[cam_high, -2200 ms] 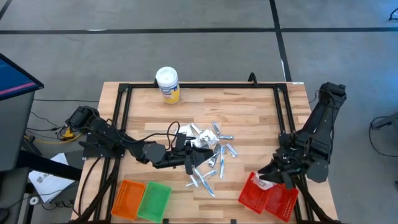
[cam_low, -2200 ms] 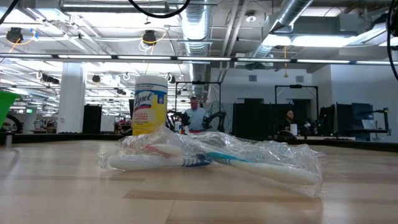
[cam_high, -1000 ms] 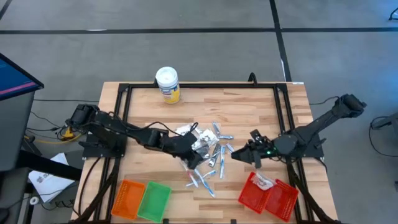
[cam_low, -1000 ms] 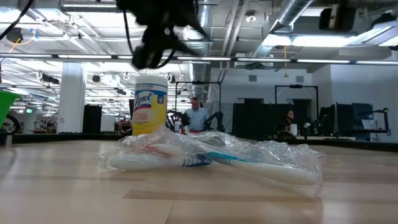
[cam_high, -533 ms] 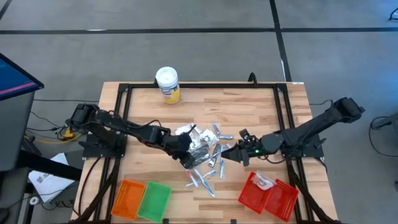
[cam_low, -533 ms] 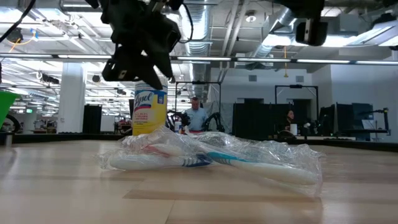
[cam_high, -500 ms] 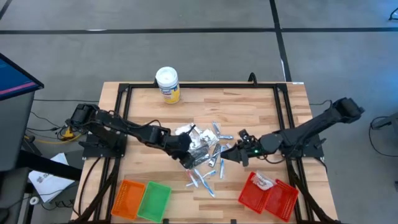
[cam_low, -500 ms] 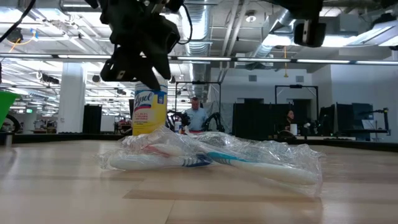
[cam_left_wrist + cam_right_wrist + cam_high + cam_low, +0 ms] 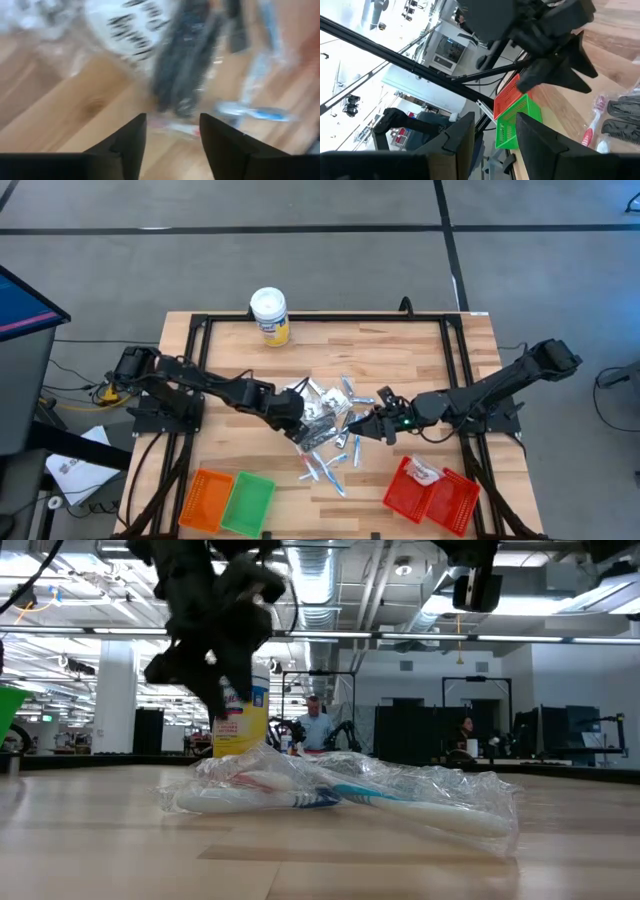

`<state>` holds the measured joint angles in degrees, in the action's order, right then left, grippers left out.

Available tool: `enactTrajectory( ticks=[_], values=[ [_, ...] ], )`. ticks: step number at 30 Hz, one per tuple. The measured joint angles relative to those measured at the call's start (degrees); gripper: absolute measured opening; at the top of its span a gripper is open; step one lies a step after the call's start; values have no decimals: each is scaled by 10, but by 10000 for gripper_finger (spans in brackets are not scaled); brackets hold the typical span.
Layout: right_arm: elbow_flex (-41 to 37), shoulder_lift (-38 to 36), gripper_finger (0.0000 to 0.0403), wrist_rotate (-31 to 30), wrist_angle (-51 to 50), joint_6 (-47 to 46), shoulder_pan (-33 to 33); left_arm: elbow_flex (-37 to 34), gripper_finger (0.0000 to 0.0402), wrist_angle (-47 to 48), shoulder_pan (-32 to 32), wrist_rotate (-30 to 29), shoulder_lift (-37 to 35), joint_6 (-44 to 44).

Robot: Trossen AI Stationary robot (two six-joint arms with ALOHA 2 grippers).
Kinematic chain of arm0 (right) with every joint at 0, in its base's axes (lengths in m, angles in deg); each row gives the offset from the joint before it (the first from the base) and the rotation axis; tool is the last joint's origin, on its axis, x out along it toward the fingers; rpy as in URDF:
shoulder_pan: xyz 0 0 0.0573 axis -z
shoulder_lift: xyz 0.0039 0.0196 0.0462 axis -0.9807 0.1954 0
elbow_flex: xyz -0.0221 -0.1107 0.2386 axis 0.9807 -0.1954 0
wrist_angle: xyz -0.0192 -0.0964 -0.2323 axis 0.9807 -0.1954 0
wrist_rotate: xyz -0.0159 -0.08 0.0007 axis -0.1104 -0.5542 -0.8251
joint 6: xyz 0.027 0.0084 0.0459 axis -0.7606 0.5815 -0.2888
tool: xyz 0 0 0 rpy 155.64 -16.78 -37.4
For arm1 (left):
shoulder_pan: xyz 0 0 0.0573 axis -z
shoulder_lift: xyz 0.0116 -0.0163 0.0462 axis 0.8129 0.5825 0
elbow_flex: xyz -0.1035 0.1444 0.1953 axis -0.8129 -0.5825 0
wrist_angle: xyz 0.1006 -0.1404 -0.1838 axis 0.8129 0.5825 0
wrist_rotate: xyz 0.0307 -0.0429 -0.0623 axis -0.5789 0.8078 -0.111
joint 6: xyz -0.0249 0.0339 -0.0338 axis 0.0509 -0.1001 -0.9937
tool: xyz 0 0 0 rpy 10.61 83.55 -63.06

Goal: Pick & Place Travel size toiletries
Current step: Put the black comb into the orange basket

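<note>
The travel size toiletries (image 9: 335, 425) lie in a loose pile at the table's middle: white sachets, silvery wrapped sticks and clear-wrapped toothbrushes (image 9: 340, 795). My left gripper (image 9: 297, 428) hangs at the pile's left edge, tilted steeply down and open. Its wrist view shows the gripper (image 9: 172, 135) over bare wood, with a dark comb-like item (image 9: 185, 65) and a white sachet (image 9: 135, 25) just beyond the fingertips. My right gripper (image 9: 360, 426) stands level at the pile's right edge. It is open, with nothing between its fingers (image 9: 535, 137).
A white-lidded yellow canister (image 9: 269, 315) stands at the far edge. Orange (image 9: 208, 498) and green (image 9: 248, 502) baskets sit at the near left. Red baskets (image 9: 430, 492) at the near right hold a white item. A black frame (image 9: 195, 370) rims the table.
My left gripper has sunk toward the pile's left edge and tipped more steeply downward. My right gripper has moved toward the table's left, up to the pile's right edge. The pile has kept its place.
</note>
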<state>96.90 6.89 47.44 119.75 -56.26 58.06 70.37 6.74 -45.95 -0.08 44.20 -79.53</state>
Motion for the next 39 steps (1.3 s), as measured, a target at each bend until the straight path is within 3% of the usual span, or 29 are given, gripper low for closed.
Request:
enactTrajectory(
  ticks=[6,11,21,39],
  values=[
    [0,0,139,0,2,0,0,-66,230,-75,-5,39,0,0],
    [0,0,137,0,2,0,0,-102,247,-163,6,47,0,0],
    [0,0,139,0,1,0,2,-142,223,-214,8,45,0,1],
    [0,0,137,2,1,0,1,-143,209,-254,9,4,0,45]
  ],
)
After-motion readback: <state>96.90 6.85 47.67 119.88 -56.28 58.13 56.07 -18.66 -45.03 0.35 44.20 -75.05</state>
